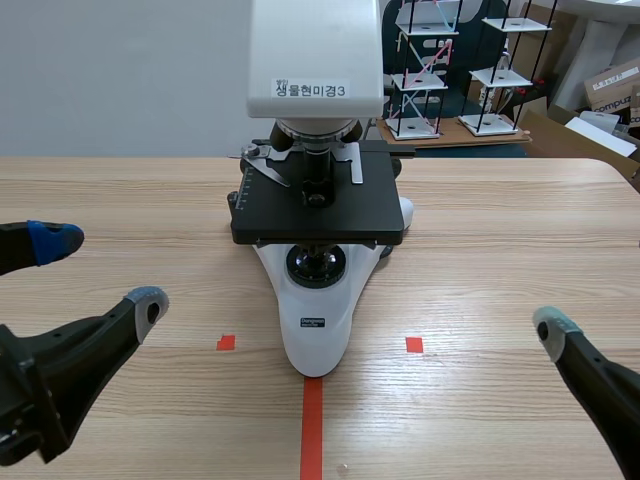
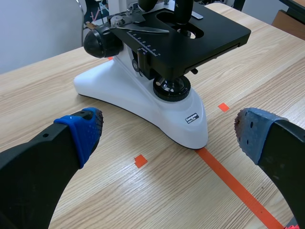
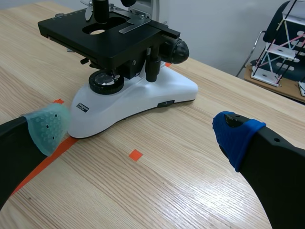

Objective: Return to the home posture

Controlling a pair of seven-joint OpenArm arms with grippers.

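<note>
Two grippers raised well above the table (image 1: 520,250), one toward each near corner, well apart from each other.

Left gripper (image 2: 167,130) toward the near left corner: spread wide, a blue pad (image 2: 85,130) on one finger, a darker grey-blue pad (image 2: 251,133) on the other, nothing between them.

Right gripper (image 3: 142,131) toward the near right corner: also spread wide, a grey-green pad (image 3: 47,126) and a blue pad (image 3: 236,136), nothing between them. Only one of its fingers (image 1: 560,335) inside the scene view.

Between the two, an orange-red tape line (image 1: 312,430) from the near edge to the tip of the microscope's foot, with one small tape square (image 1: 226,343) on its left and another (image 1: 414,344) on its right.

Farther in, at the middle of the table, a microscope (image 1: 316,300), apart from both grippers. Narrow end of its white foot at the end of the tape line, a round black lens housing (image 1: 316,265) set in the foot, a black stage (image 1: 318,215) above that, and a white head (image 1: 315,50) with a printed label at the top.

Beyond the far edge, a pale wall, white shelf frames (image 1: 420,70) and cardboard boxes (image 1: 610,85) toward the far right.
</note>
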